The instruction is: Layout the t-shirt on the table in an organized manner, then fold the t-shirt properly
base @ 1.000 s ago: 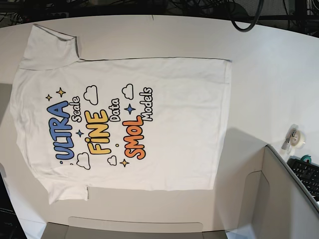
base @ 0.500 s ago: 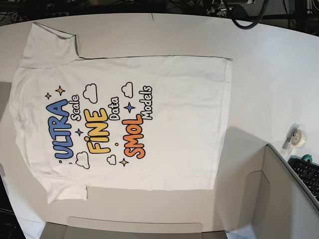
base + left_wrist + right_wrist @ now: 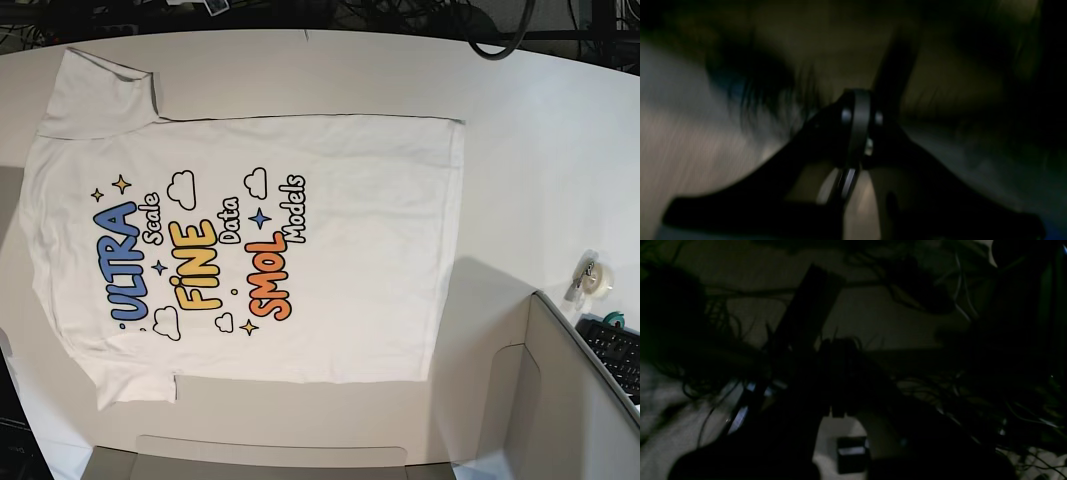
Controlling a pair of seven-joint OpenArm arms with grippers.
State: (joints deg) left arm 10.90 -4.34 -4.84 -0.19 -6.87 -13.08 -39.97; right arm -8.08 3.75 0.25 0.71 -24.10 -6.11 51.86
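T-shirt (image 3: 250, 245) lying flat, print up, on bench (image 3: 540, 140), well away from both my claws, so fold lines reachable. Left claw (image 3: 857, 133) looking closed, gripping nothing; right claw (image 3: 836, 386) too dark, cannot tell.

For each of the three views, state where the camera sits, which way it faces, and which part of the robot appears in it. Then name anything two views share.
Base: sits overhead, looking down at the t-shirt spread print-up on the table; no robot part shows.
Left wrist: on the left arm, looking along the left end effector; dark, motion-blurred background.
Right wrist: on the right arm, looking past the right end effector towards dim cables.
Shared: both wrist views are dark, with the end effector in silhouette; neither shows the shirt.
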